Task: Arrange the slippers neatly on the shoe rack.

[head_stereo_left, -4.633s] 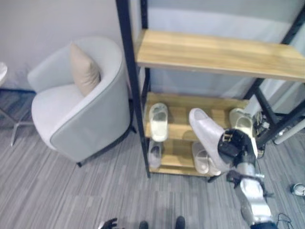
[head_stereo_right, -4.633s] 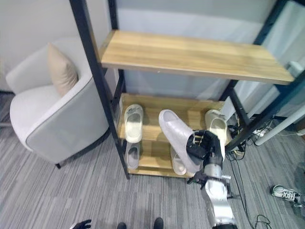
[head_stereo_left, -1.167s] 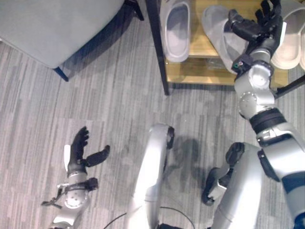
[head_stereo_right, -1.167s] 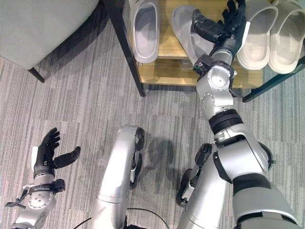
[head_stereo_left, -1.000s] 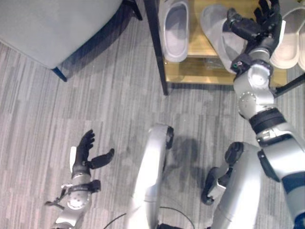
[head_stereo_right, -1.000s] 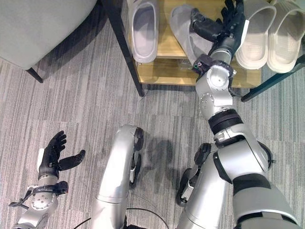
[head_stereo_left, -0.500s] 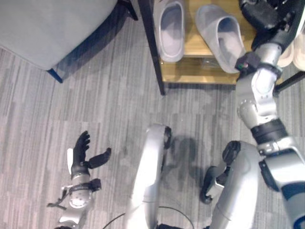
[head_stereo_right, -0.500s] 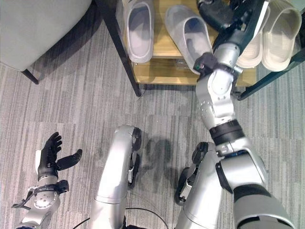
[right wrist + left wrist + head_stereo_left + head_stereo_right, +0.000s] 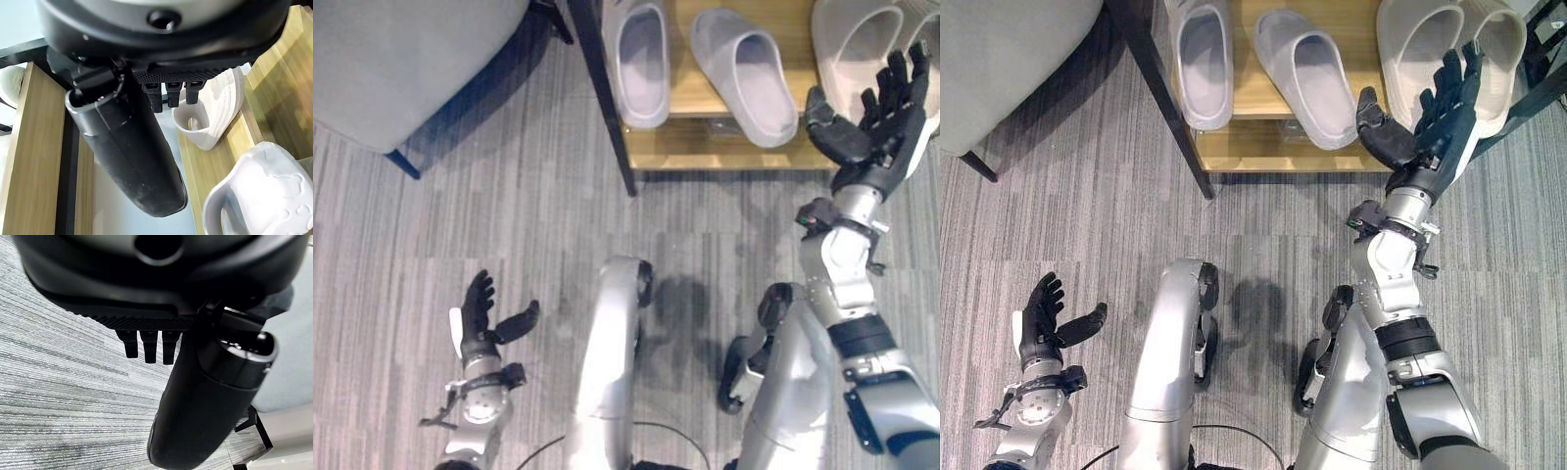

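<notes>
Right hand (image 9: 1435,122) raised in front of the shoe rack (image 9: 1273,152), fingers spread and straight, thumb apart, holding nothing. Left hand (image 9: 1038,328) low at the robot's left over the grey carpet (image 9: 1058,206), likewise relaxed and empty.

On the shelf above the bottom one lie four slippers: a grey slipper (image 9: 1200,59) just inside the black rack post (image 9: 1165,98), lying straight; a second grey slipper (image 9: 1307,78) beside it, turned at an angle with its heel end overhanging the shelf's front edge; and a cream pair (image 9: 1449,49) side by side at the right end.

Step in hand, as judged — the slippers are all on the rack, so what is left is tidying. The angled grey slipper appears to be the one to correct. A good correction would push its heel back and swing it parallel to its neighbour with flat fingers, keeping the hand clear of the cream pair, which sits near.

The eye views give the whole row and its alignment. The right wrist view adds what they lack — a close look past the thumb at a cream slipper (image 9: 215,117) on the wooden shelf, a white ribbed one (image 9: 259,196) nearer, and the upper shelf board above. The left wrist view shows carpet past straight fingers and the base of a grey armchair (image 9: 401,59).
</notes>
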You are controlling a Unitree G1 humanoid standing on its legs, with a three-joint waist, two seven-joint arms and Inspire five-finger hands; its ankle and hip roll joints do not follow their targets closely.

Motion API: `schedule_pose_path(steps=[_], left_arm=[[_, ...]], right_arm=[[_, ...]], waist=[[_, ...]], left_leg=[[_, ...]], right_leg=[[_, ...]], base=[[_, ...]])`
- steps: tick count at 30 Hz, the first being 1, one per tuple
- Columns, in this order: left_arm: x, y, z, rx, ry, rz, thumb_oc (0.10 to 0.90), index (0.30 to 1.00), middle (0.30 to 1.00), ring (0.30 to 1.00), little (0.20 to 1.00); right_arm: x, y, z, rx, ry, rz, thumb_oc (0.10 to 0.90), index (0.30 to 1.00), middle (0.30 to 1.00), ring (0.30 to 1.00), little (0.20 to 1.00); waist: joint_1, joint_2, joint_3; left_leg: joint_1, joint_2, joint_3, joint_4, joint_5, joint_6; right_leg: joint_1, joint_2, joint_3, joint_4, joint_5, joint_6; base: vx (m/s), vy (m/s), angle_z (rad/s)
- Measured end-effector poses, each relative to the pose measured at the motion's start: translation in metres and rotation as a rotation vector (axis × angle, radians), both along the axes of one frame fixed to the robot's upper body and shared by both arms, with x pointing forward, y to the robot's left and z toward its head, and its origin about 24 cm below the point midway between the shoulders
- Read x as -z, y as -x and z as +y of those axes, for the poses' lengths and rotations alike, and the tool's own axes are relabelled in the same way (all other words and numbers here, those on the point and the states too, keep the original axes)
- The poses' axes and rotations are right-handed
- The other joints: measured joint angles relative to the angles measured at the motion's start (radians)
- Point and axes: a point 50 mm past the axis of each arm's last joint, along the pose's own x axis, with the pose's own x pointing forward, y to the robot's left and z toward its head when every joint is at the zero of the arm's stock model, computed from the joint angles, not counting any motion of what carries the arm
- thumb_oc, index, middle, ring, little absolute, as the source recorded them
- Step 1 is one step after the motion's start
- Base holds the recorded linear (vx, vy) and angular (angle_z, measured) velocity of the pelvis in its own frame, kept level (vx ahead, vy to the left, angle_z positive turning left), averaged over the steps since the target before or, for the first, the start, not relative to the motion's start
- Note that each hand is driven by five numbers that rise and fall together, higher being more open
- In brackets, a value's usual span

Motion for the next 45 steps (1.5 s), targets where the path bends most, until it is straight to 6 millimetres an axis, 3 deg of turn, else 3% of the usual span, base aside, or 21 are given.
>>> schedule_pose_path(steps=[12, 23, 29, 39, 45], left_arm=[[-0.003, -0.004, -0.001, 0.013, -0.036, -0.006, 0.800, 0.900, 0.900, 0.900, 0.900], [-0.006, -0.005, 0.004, -0.023, -0.039, -0.022, 0.800, 0.900, 0.900, 0.900, 0.900], [-0.015, -0.016, 0.000, 0.004, -0.084, -0.055, 0.800, 0.900, 0.900, 0.900, 0.900], [-0.016, -0.016, -0.001, 0.004, -0.121, -0.053, 0.800, 0.900, 0.900, 0.900, 0.900], [-0.015, -0.015, -0.002, 0.012, -0.141, -0.045, 0.800, 0.900, 0.900, 0.900, 0.900]], right_arm=[[0.004, -0.004, 0.007, -0.065, 0.068, 0.043, 0.800, 0.900, 0.900, 0.900, 0.900], [0.025, -0.005, 0.012, -0.067, 0.160, 0.147, 0.800, 0.900, 0.900, 0.900, 0.900], [0.037, -0.005, 0.020, -0.082, 0.250, 0.199, 0.800, 0.900, 0.900, 0.900, 0.900], [0.038, -0.005, 0.026, -0.084, 0.304, 0.205, 0.800, 0.900, 0.900, 0.900, 0.900], [0.040, -0.006, 0.040, -0.121, 0.316, 0.203, 0.800, 0.900, 0.900, 0.900, 0.900]], waist=[[0.001, -0.002, 0.000], [-0.001, -0.015, 0.000], [-0.003, -0.017, 0.001], [-0.001, -0.018, 0.001], [0.000, -0.019, 0.001]], left_leg=[[0.000, 0.000, 0.000, 0.000, 0.000, 0.000], [-0.001, 0.000, 0.000, 0.000, 0.000, 0.000], [-0.002, 0.000, 0.000, 0.000, 0.000, 0.000], [-0.003, 0.000, -0.001, 0.000, 0.000, 0.000], [-0.003, 0.001, -0.003, 0.000, 0.000, -0.001]], right_leg=[[-0.001, 0.000, 0.000, 0.000, 0.000, 0.000], [-0.003, 0.001, 0.000, 0.000, 0.000, 0.000], [-0.003, 0.001, 0.000, 0.000, 0.000, 0.000], [-0.004, 0.001, -0.001, 0.000, 0.000, 0.000], [-0.004, 0.002, -0.002, 0.000, 0.000, 0.000]], base=[[0.00, 0.000, 0.00], [0.00, 0.000, 0.00], [0.00, 0.000, 0.00], [0.00, 0.000, 0.00], [0.00, 0.000, 0.00]])
